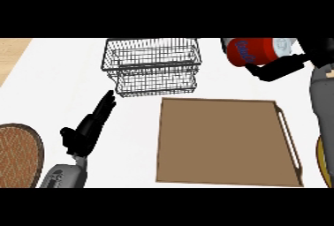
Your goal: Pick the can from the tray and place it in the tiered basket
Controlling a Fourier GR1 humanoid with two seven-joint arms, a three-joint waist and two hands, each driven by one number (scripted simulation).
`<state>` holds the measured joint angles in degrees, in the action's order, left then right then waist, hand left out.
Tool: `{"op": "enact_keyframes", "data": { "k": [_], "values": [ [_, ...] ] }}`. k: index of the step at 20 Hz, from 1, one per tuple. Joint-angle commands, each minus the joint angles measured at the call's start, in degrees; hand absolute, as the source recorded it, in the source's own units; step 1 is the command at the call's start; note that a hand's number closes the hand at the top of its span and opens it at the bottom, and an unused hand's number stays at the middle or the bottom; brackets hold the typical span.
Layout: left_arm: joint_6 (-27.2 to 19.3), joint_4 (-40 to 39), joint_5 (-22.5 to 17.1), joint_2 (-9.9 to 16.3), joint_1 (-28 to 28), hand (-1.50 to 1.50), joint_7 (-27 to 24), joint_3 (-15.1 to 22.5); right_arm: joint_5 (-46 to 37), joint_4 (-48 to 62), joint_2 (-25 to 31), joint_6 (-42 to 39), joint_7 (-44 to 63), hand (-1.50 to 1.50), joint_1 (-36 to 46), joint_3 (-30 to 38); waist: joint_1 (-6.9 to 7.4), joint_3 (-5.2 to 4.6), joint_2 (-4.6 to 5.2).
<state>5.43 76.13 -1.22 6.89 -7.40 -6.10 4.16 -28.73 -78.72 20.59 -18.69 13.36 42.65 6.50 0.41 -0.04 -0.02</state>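
A red can (251, 50) with blue lettering and a silver end is held up at the top right, lying on its side. My right hand (282, 67) is curled round it from below and behind, its forearm running down the right edge. The black wire tiered basket (151, 66) stands at the back centre, to the left of the can. The brown tray (225, 141) lies in front of the basket and holds nothing. My left hand (91, 126) rests at the lower left with straight fingers pointing towards the basket.
A round woven brown mat (18, 154) lies at the left edge, beside my left forearm. A strip of wooden surface (12, 50) shows at the top left corner beyond the white counter (58, 79).
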Motion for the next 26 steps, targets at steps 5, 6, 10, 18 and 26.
{"op": "enact_keyframes", "data": {
  "k": [5, 6, 10, 18, 26],
  "values": [
    [-0.4, 1.9, 1.1, -0.7, 2.1, 0.00, -0.3, 0.7, -0.7, 5.9, -8.1, 2.0, 14.0, 1.50, 17.3, -2.0, 0.42, 0.00, 0.00],
    [2.3, 0.5, -1.4, 1.4, -1.2, 0.00, 1.7, -1.8, -0.5, 11.3, -7.2, 1.8, 12.1, 1.50, 20.3, -1.0, 0.59, 0.00, 0.17],
    [1.5, 3.1, -0.8, 0.6, 0.5, 0.00, 2.3, -0.9, -2.8, 18.8, -12.3, 6.3, 15.9, 1.50, 27.7, -2.0, 1.00, 0.00, 0.20],
    [-0.6, 2.2, 1.4, -1.6, -2.1, 0.00, 3.1, 0.5, -4.7, 39.2, -16.3, 11.4, 9.6, 1.50, 37.8, -1.3, 1.74, -0.02, 0.67],
    [0.8, 1.3, 1.4, -1.9, -2.3, 0.00, 2.4, 0.9, -4.0, 52.8, -20.5, 20.8, 2.9, 1.50, 41.4, -2.6, 2.92, -0.05, 1.00]
  ]
}}
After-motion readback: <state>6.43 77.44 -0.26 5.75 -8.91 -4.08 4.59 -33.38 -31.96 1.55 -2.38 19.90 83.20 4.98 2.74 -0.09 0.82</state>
